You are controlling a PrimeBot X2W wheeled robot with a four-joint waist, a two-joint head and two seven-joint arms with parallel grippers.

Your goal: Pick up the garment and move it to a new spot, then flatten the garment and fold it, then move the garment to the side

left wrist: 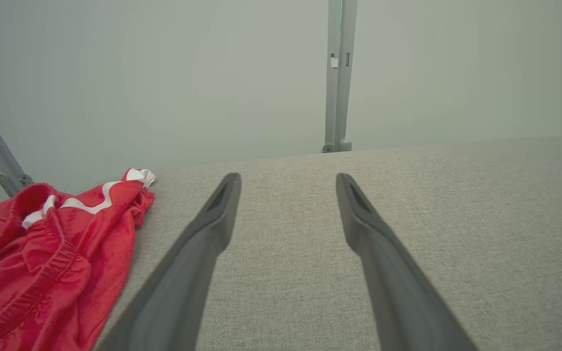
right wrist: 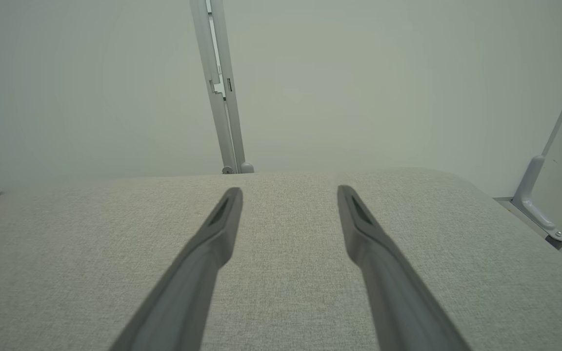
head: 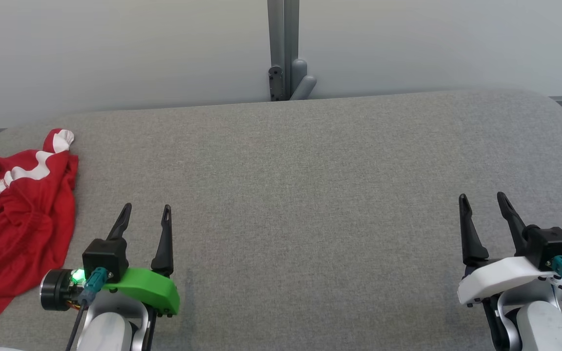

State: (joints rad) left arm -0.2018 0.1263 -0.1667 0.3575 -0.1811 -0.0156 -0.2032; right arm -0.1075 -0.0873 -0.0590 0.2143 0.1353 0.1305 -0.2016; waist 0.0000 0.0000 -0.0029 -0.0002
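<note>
The crumpled red-and-white garment [head: 22,214] is thin cloth with a faint sheen; the broad grey table top [head: 310,195] is matt, coarsely woven fabric; the upright grey post [head: 283,48] looks smooth, satin-finished metal

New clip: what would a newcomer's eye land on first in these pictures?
First, the crumpled red garment with white trim, lying at the left edge of the grey table. Next, the left gripper on its bright green mount, open just right of the garment, fingers clear of it. The right gripper is open at the lower right.
</note>
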